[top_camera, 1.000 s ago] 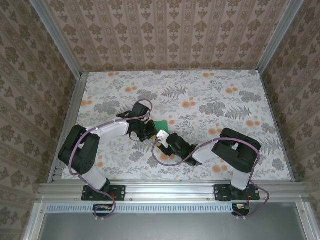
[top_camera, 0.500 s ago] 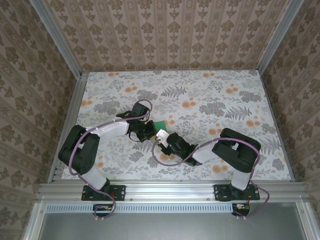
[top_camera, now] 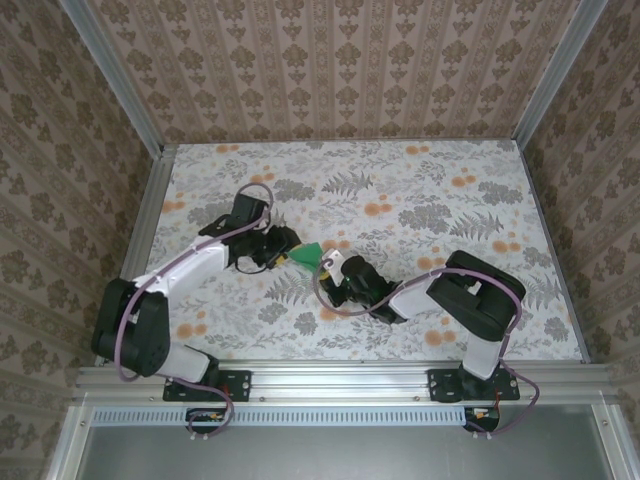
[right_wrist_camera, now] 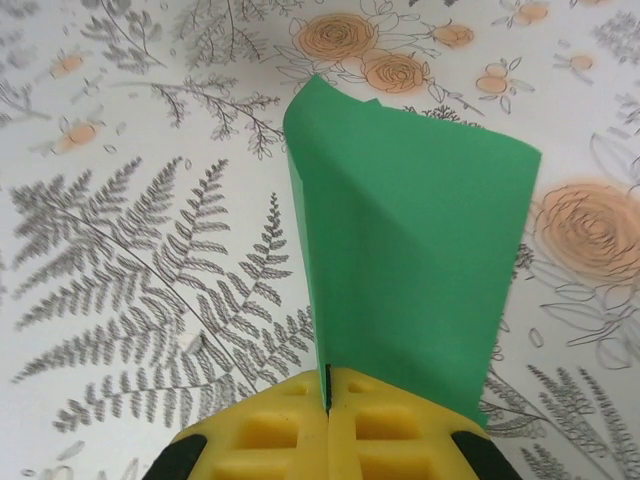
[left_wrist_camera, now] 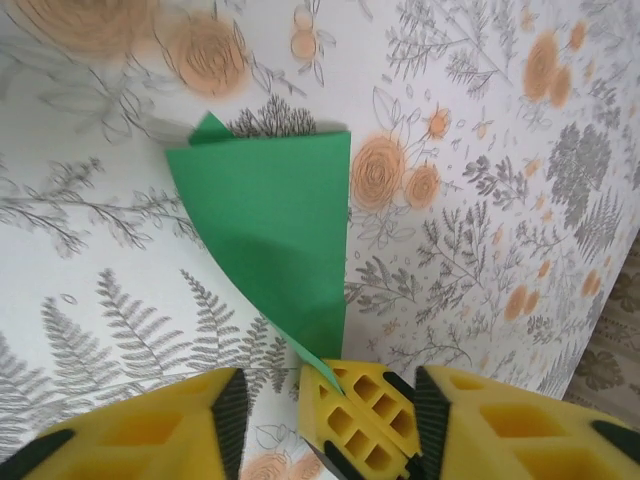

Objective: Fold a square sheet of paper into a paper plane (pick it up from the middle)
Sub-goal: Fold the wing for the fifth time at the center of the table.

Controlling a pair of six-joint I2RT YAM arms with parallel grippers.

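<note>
While one bright green creased paper plane (right_wrist_camera: 410,260) sits near the middle of the floral-patterned table (top_camera: 450,180), the right gripper (right_wrist_camera: 328,400) pinches its narrow end, jaws pressed together on it. The left gripper (left_wrist_camera: 272,400), jaws spread, holds nothing, just beside the paper's tip.

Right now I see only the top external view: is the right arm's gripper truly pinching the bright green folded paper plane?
Observer: Yes; its wrist camera shows the right gripper shut on the bright green folded paper plane, one edge clamped between yellow fingers.
Operator: And the left?
Observer: The left gripper stands open; the plane's narrow tip is clamped in the right gripper.
Operator: Is the paper flat?
Observer: No; one long side curls over.
</note>
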